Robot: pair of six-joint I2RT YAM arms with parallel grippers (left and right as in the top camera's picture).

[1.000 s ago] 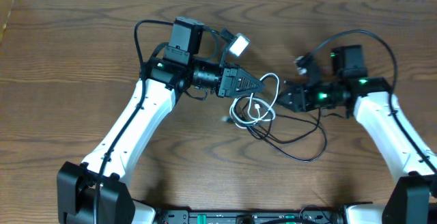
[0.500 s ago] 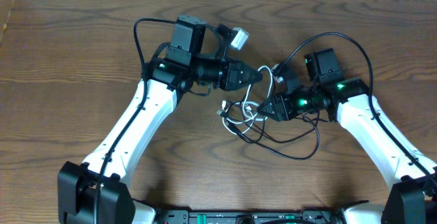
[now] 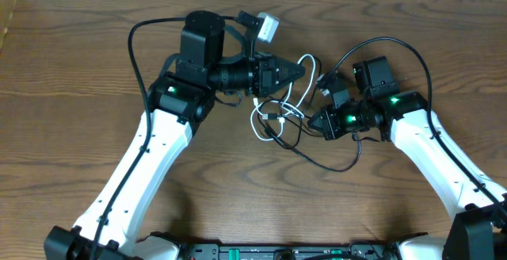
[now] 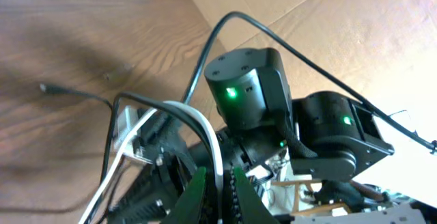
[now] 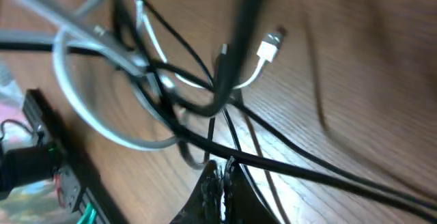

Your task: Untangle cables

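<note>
The left jaws pinch the white cable [image 3: 255, 122] near its upper loop. The right jaws, closed tip to tip, are empty, beside a strand of the black cable [image 3: 337, 165] (its long loop lies on the wooden surface [image 3: 79, 54] just below them). Both cords cross, tangled, between the arms.

You've got the overhead view looking straight down on the whole table [image 3: 79, 70]. Left wrist view is tilted, close in, facing the right arm [image 4: 246, 94] past the white cable [image 4: 208, 136]. Right wrist view skims low over the wood, tight on the black cable [image 5: 293, 168]; overhead shows both cables centre frame.
</note>
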